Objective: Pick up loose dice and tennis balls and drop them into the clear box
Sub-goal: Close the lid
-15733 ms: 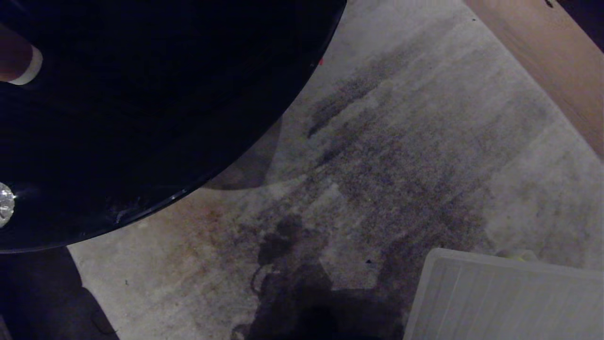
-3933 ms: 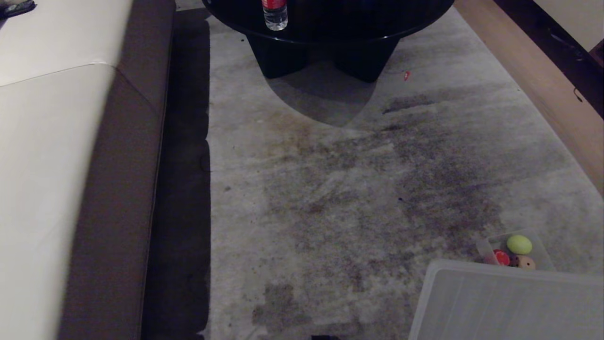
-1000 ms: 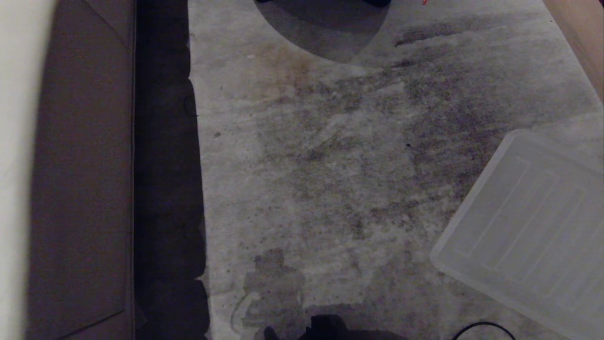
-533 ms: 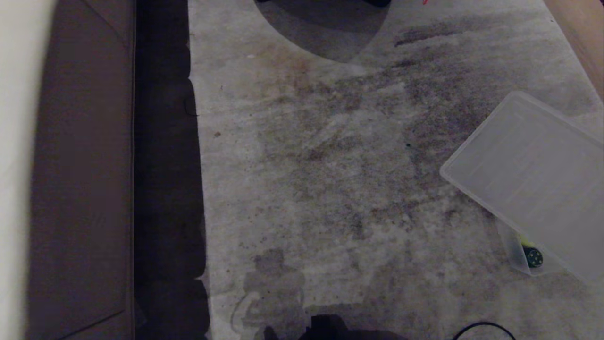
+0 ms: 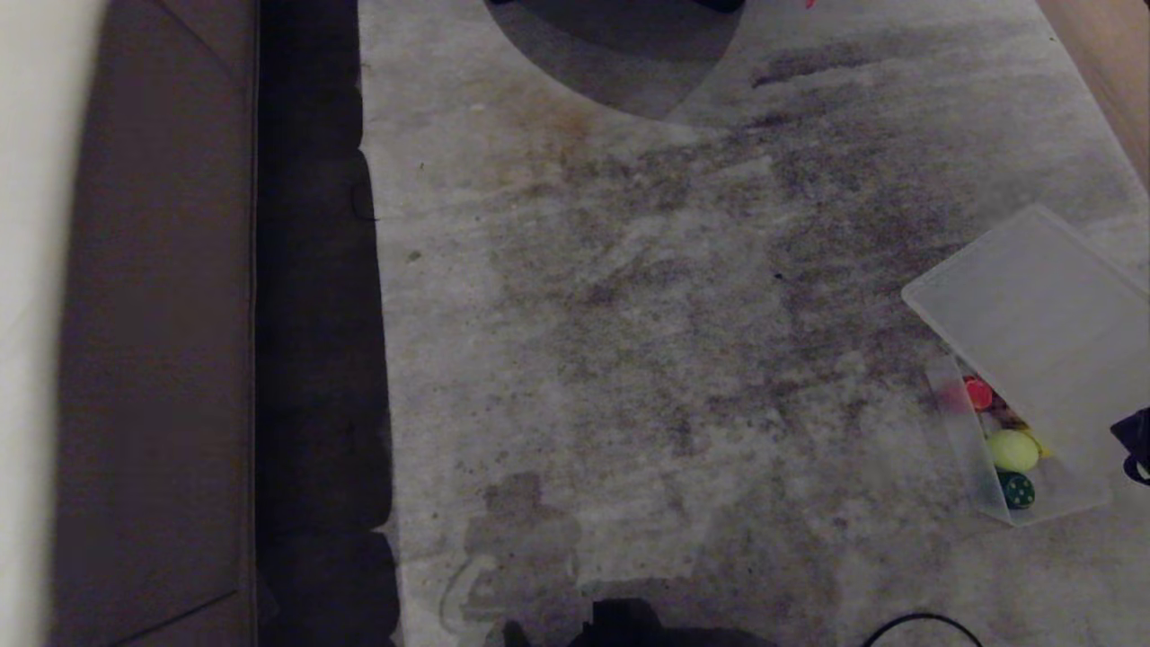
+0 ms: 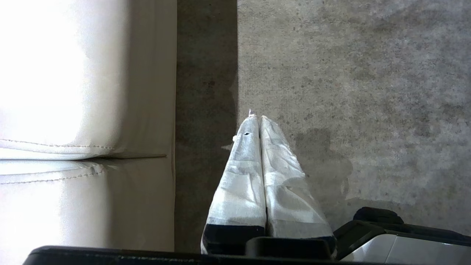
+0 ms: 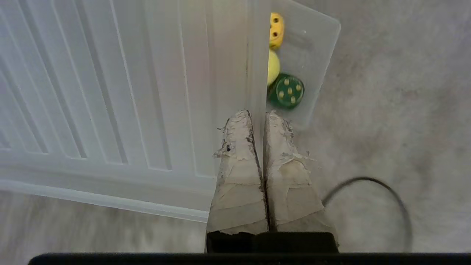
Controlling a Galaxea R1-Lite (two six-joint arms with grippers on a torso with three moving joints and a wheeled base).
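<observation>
- Right gripper (image 7: 257,116): jaws pinched on the edge of the ribbed lid (image 7: 110,92), holding it over the clear box (image 7: 316,66).
- Box sits on the carpet (image 5: 629,314) near its right edge; inside show a green die (image 7: 286,91), a tennis ball (image 7: 273,67), a yellow die (image 7: 276,30) and a red die (image 5: 977,394).
- Left gripper (image 6: 259,119): jaws pressed together, empty, parked by the sofa (image 6: 73,110).
- Judgement: square the lid to the box rim before lowering; a tilted lid may snag.

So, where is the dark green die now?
The dark green die lies inside the clear box at the head view's lower right, beside a tennis ball, under the edge of the ribbed lid.
</observation>
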